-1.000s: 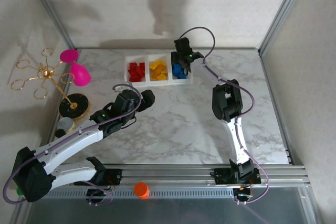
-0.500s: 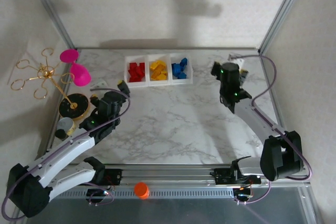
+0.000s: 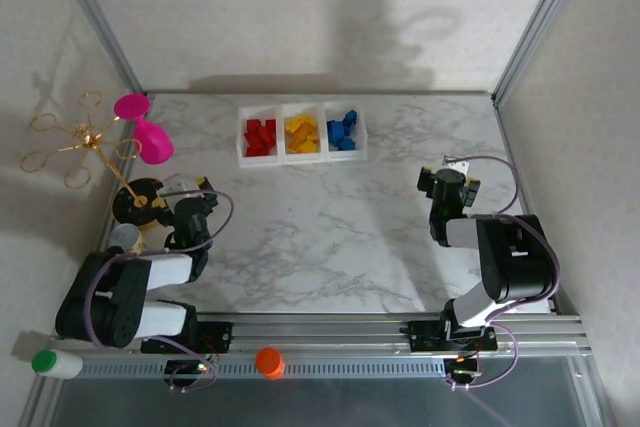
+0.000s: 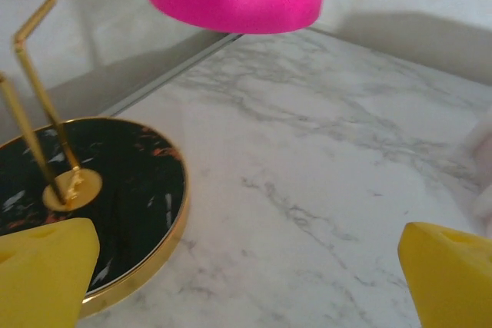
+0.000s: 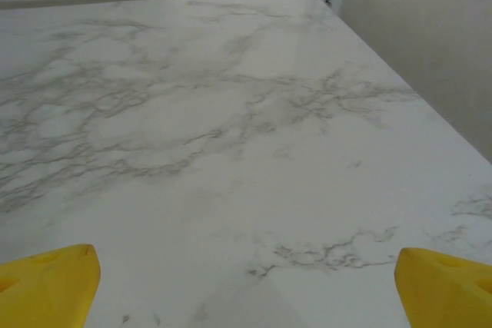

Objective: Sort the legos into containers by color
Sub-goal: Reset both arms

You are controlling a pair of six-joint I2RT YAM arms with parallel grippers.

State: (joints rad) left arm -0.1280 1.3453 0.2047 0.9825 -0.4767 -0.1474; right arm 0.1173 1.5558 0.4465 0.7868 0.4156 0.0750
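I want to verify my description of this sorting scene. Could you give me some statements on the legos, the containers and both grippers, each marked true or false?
1. The red legos lie in the left bin of the containers. True.
2. The blue legos lie in the middle bin. False: the yellow legos are there, and blue is in the right bin.
3. The right gripper holds a blue brick. False: its fingers are open over the bare marble table.
4. The left gripper is open, facing the gold stand's black base. True.
5. The orange cap sits in a bin. False: it rests on the rail at the near edge.
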